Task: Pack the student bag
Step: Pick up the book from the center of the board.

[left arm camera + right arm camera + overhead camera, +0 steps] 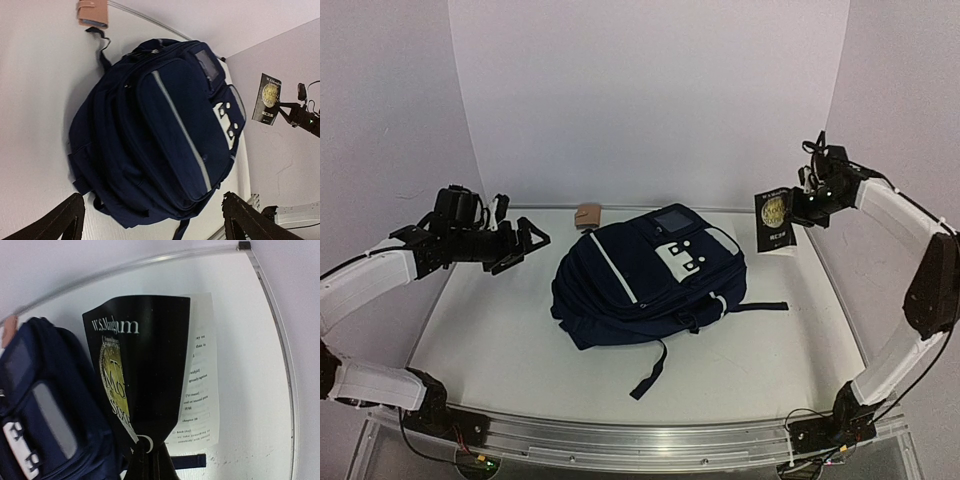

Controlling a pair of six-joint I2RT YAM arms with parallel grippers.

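Observation:
The navy student bag (645,280) lies zipped on the table's middle, white marks facing up, straps trailing toward the front. It fills the left wrist view (155,135) and shows at the left of the right wrist view (35,410). My right gripper (800,212) is shut on a black paperback book (776,222) with a gold emblem, held in the air right of the bag. In the right wrist view the book (140,370) hangs from the gripper (150,460) with pages fanned open. My left gripper (525,245) is open and empty, above the table left of the bag.
A small tan wallet-like case (588,214) lies behind the bag near the back wall, also in the left wrist view (92,12). White walls enclose the table on three sides. A metal rail (640,435) runs along the front edge.

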